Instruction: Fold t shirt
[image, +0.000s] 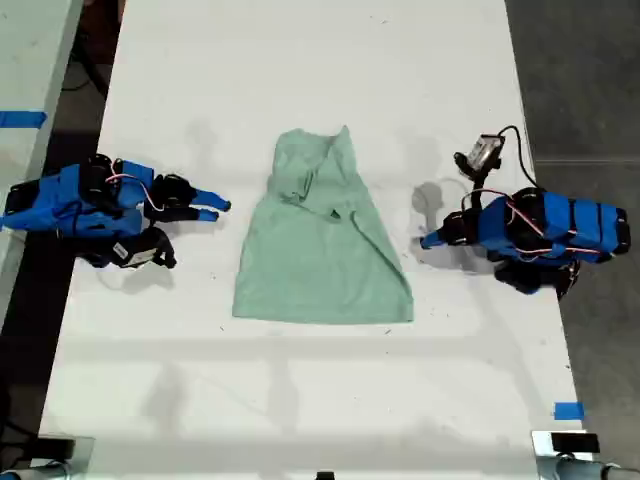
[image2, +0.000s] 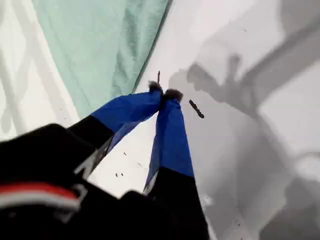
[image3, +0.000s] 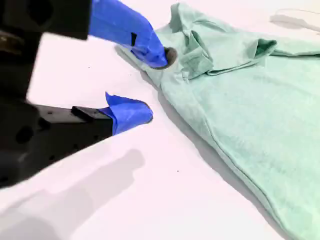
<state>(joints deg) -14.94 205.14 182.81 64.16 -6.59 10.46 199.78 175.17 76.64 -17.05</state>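
Mint-green fabric is seen spread out in the middle of the white table (image: 300, 400): that's the t shirt (image: 322, 250), laid flat between the two blue arms. Its wide straight edge is turned toward the exterior view's bottom, and its narrower end, toward that view's top, is wrinkled and bunched, with a fold running down one side.

My first gripper (image: 428, 240) is found on the exterior view's right, held low over the table just beside the shirt's edge but not touching it. In the first wrist view its blue claw tips (image2: 164, 94) are pressed together with nothing between them, the shirt's edge (image2: 95, 45) is seen just past them, and a small dark speck (image2: 196, 109) is spotted on the table by the tips.

My second gripper (image: 218, 209) is on the exterior view's left, kept a bit apart from the cloth. In the second wrist view its claw (image3: 149, 85) is spread apart and empty, with the crumpled end of the shirt (image3: 250, 100) close in front of the tips.

A scrap of blue tape (image: 568, 410) is stuck near the table's corner at the exterior view's bottom right.
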